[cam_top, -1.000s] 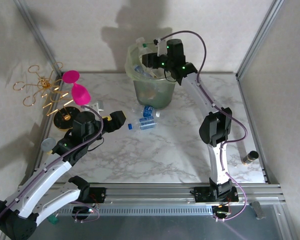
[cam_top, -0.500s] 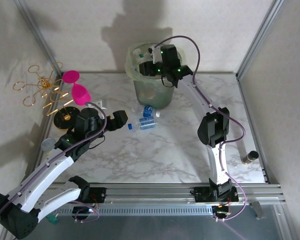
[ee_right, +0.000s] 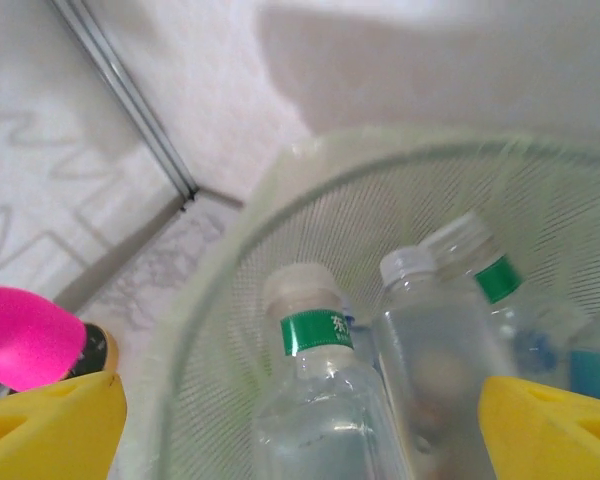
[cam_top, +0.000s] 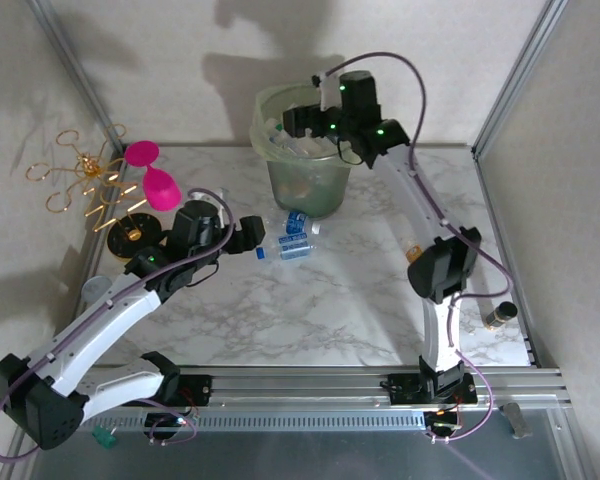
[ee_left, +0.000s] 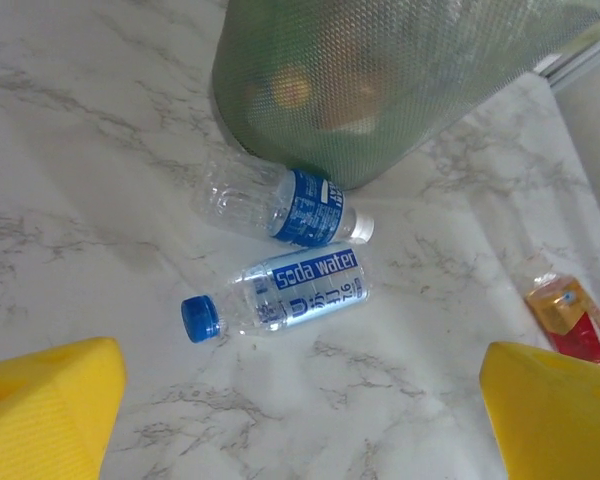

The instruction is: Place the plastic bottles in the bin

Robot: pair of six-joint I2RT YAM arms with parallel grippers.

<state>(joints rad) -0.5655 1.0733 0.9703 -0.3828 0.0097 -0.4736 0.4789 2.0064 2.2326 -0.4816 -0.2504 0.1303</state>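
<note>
Two clear plastic bottles lie on the marble table in front of the bin. One has a blue "soda water" label and blue cap (ee_left: 290, 295) (cam_top: 285, 249). The other has a blue label and white cap (ee_left: 280, 205) (cam_top: 296, 222), and it rests against the bin's foot. My left gripper (ee_left: 305, 420) (cam_top: 247, 235) is open just left of them, holding nothing. The pale-green bin (cam_top: 305, 185) (ee_right: 215, 270) holds several bottles, among them one with a green label (ee_right: 320, 400). My right gripper (ee_right: 300, 430) (cam_top: 296, 122) hovers open over the bin's mouth, with nothing held.
A small packet with orange contents and a red label (ee_left: 570, 320) lies right of the pair. The pink ornament with gold wire (cam_top: 145, 180) (ee_right: 20, 335) stands at the left. A small dark bottle (cam_top: 500, 316) stands by the right frame rail.
My left gripper has moved right, closer to the two lying bottles. My right gripper dipped toward the bin's mouth, then rose slightly and shifted right.
</note>
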